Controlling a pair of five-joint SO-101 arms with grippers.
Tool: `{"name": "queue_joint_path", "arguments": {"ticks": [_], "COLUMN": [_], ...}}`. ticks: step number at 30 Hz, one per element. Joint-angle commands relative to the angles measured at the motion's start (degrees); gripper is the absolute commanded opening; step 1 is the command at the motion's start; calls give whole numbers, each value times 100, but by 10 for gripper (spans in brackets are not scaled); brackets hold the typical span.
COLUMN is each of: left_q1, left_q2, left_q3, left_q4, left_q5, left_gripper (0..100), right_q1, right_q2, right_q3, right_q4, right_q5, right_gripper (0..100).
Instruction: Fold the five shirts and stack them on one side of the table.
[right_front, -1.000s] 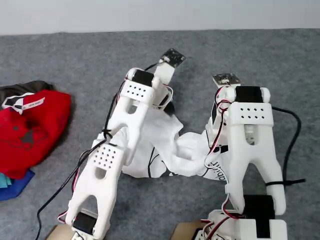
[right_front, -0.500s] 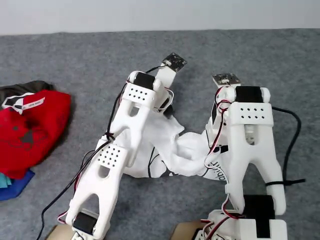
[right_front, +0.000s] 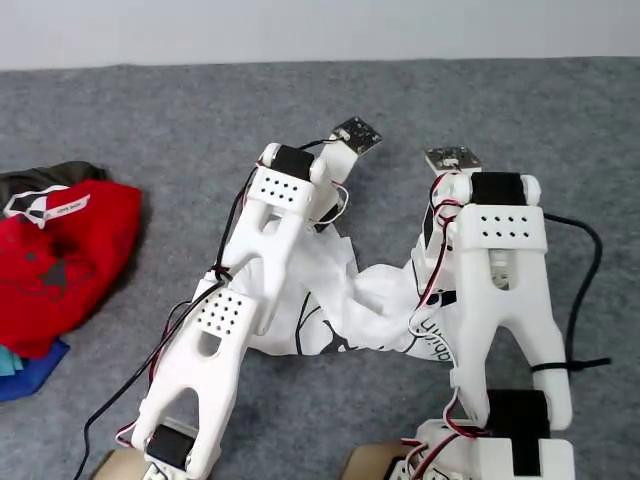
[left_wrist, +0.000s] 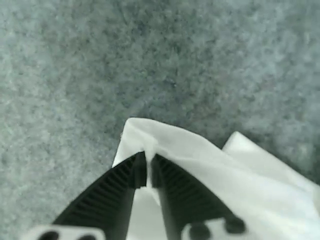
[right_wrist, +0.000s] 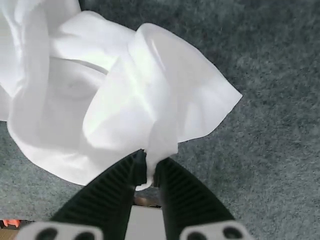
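A crumpled white shirt (right_front: 350, 305) with black print lies in the middle of the grey table, between the two arms. My left gripper (left_wrist: 148, 168) is shut on a raised fold of the white shirt (left_wrist: 210, 160); in the high view that arm (right_front: 285, 200) stands over the shirt's far left part. My right gripper (right_wrist: 148, 171) is shut on an edge of the white shirt (right_wrist: 130, 100), which hangs bunched beyond its tips. The right arm (right_front: 495, 240) covers the shirt's right part in the high view.
A pile of shirts lies at the table's left edge: a red one (right_front: 65, 255) on top, a black one (right_front: 40, 180) behind it, and blue cloth (right_front: 30, 370) beneath. Bare grey carpet (right_front: 150, 110) stretches across the far side.
The left arm's wrist has shifted slightly nearer, and its gripper has closed on the shirt's fold. The right arm has kept still.
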Motion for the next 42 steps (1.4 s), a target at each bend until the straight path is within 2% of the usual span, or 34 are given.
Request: {"name": "queue_joint_path", "arguments": {"ticks": [1,6,10,15,22,33,42], "left_q1": [-53,-369,-642,-932,-1187,-1196,-1204], "left_q2": [-325,-1055,-1934,-2963,-3815,-5301,-6822], "left_q3": [-541,-901,-910,-910,-919,-919,-945], "left_q4": [369,413,413,413,413,404,237], "left_q5": [-18,-9,0,0,0,0,404], "left_gripper": [2,2,2,2,2,2,2], "right_q1": [57,66,338,708,716,734,743], "right_q2": [-453,-1068,-1429,-1578,-1578,-1578,-1569], "right_q3": [-202,-598,-888,-1380,-2242,-3262,-5011], "right_q4": [242,242,233,233,233,224,224], "right_q5": [26,53,53,62,229,378,369], "right_gripper": [9,9,9,9,9,9,9]}}
